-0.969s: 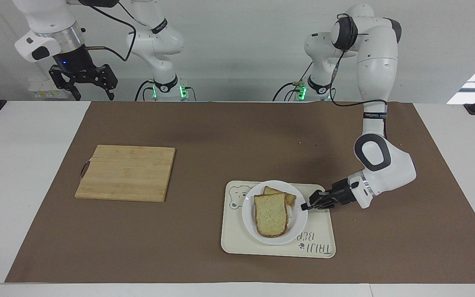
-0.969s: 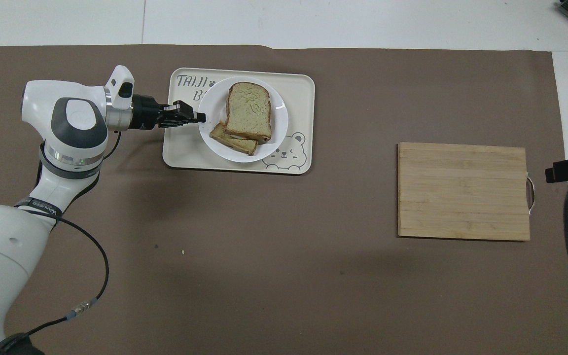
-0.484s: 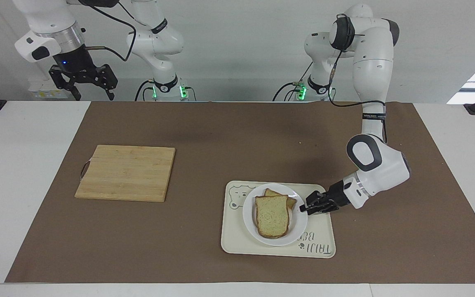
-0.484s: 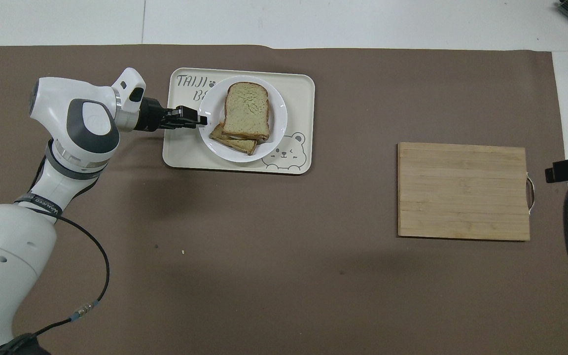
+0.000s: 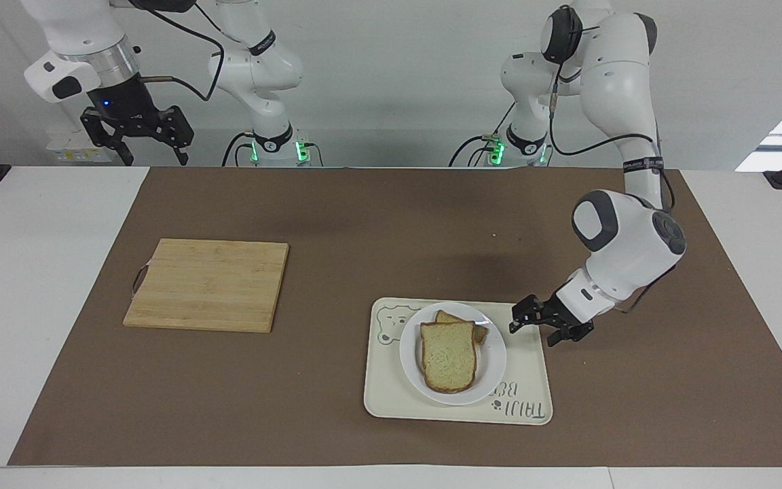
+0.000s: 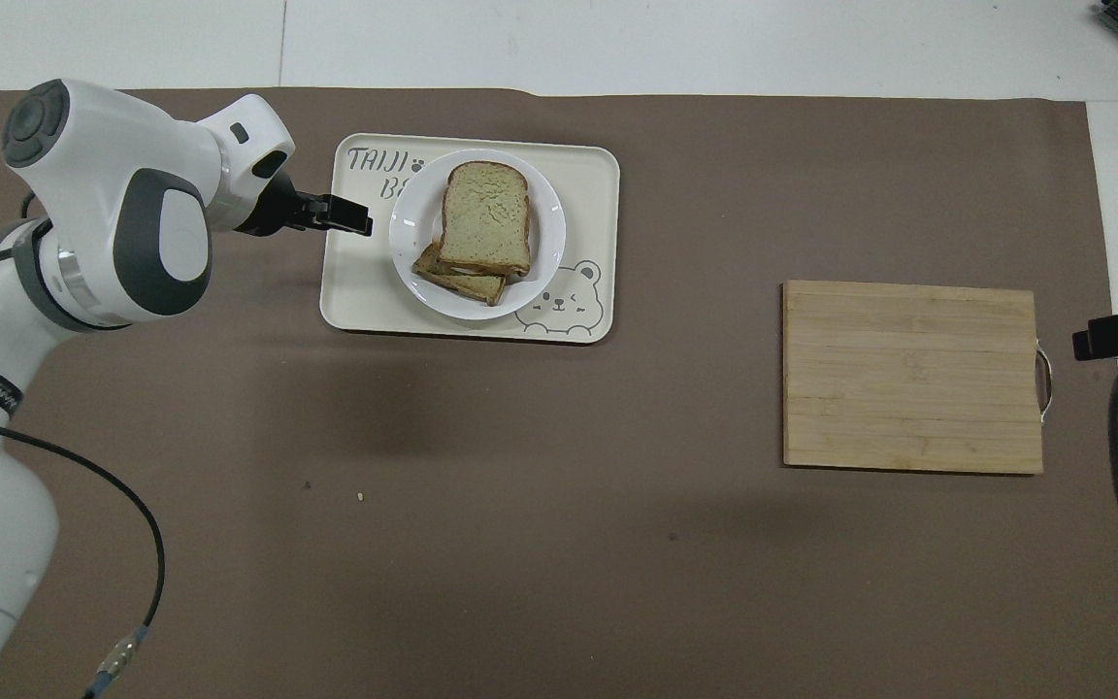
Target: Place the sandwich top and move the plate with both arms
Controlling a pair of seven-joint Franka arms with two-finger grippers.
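Observation:
The sandwich top, a pale bread slice, lies on a darker toast slice on the white plate. The plate stands on the cream tray. My left gripper is open and empty over the tray's edge toward the left arm's end, beside the plate and apart from it. In the overhead view the sandwich top, plate, tray and left gripper also show. My right gripper is open and waits high up at the right arm's end of the table.
A wooden cutting board lies on the brown mat toward the right arm's end; it also shows in the overhead view. A few crumbs lie on the mat nearer to the robots.
My left gripper has let go of the plate's rim, opened and drawn back and up toward the left arm's end. The plate has shifted slightly on the tray. The right arm has not moved.

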